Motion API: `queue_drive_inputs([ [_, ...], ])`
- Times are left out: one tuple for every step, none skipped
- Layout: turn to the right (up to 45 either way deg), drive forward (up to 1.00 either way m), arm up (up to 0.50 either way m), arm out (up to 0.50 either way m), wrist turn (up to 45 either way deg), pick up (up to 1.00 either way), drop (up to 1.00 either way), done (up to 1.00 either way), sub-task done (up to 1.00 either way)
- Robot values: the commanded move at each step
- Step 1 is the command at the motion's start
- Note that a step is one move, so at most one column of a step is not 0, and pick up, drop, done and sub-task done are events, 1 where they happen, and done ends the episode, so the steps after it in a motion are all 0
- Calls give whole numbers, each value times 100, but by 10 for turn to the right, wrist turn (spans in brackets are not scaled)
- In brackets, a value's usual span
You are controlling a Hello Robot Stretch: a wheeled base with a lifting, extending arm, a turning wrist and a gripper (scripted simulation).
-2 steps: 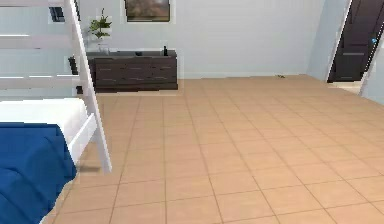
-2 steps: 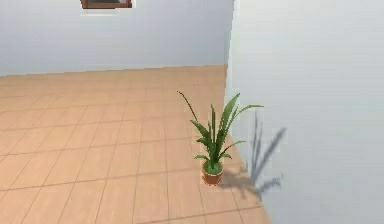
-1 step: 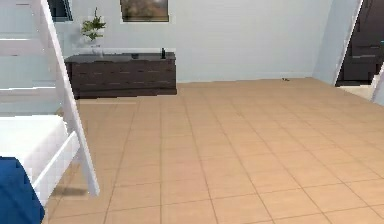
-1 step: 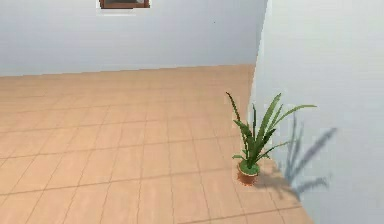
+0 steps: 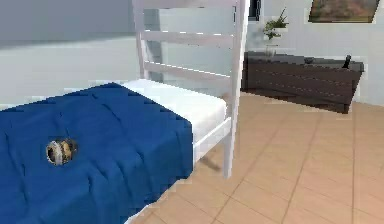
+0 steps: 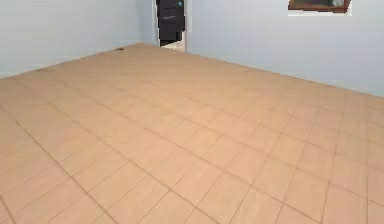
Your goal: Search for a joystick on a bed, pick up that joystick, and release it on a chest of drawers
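Forward view: a bed (image 5: 110, 140) takes up the left and middle, spread with a deep blue cover, with a strip of white mattress (image 5: 195, 108) bare along its far side. On the blue cover, toward the view's lower left, lies a small round object (image 5: 61, 151), dark with pale and golden bands; it is too small to tell whether it is the joystick. At the bed's far end a white frame (image 5: 190, 50) of flat horizontal rails rises to the top edge. The floor (image 5: 300, 165) is laid with tan square tiles. Well apart from the bed, at the upper right, a long, low, dark chest of drawers (image 5: 300, 80) stands against a pale wall. On its top stand a potted plant (image 5: 273, 28) at its left end and a small dark thing (image 5: 347, 62) near its right end. Above it hangs a picture (image 5: 343, 9), cut off by the top edge. Arm side view: the same tan tiled floor (image 6: 180, 140) stretches out to pale blue-grey walls (image 6: 60, 30). A dark doorway (image 6: 171, 20) opens at the top, left of the middle, and the lower edge of a wall picture (image 6: 320, 5) sits at the upper right. How the jaws stand cannot be told.
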Motion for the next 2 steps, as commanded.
queue_drive_inputs([
  [-450,0,0,0,0,0,0,0,0],
  [-150,0,0,0,0,0,0,0,0],
])
